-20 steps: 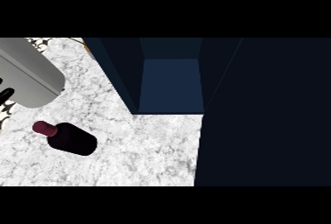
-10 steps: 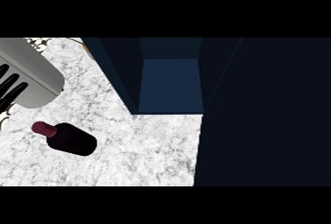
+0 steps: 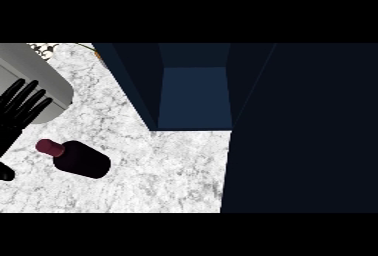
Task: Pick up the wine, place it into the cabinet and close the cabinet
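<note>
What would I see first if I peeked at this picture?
Your eye lands on the dark red wine bottle sitting on the white marble counter, left of the middle. Next you would notice the open cabinet with its blue inside at the top centre. A black left hand with straight fingers shows at the left edge, near the bottle but not touching it.

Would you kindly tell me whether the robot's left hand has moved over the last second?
Yes. The left hand has come further in from the view's left edge, towards the wine bottle, which has stayed put.
</note>
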You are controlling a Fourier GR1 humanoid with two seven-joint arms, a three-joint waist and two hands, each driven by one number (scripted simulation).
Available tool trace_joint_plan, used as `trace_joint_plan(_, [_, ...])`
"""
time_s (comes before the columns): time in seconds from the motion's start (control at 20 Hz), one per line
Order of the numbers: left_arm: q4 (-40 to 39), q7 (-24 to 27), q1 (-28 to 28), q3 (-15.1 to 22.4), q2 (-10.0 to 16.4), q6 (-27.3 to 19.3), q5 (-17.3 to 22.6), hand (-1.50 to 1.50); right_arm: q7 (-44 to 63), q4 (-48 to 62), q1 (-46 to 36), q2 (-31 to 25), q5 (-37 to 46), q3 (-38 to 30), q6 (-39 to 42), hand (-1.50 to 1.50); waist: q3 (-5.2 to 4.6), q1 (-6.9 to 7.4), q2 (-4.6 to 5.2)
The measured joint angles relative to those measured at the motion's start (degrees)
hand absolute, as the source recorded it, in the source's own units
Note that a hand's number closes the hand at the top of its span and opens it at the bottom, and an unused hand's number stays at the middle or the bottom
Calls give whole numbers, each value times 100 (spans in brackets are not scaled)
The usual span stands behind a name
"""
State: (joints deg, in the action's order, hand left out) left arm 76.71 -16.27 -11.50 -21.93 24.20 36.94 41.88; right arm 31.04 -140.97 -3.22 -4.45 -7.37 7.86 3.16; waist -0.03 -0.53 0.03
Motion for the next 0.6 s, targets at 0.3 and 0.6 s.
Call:
trace_joint_plan(0.3, [-1121,792,-177,98,-82,546,-832,-150,-21,38,-71,59,72,50,-3,-150,-1,-1,5])
trace_joint_plan(0.6, [-2281,1687,-467,193,-94,829,-1703,-150,92,3,-69,12,49,-73,68,-150,-3,-18,9])
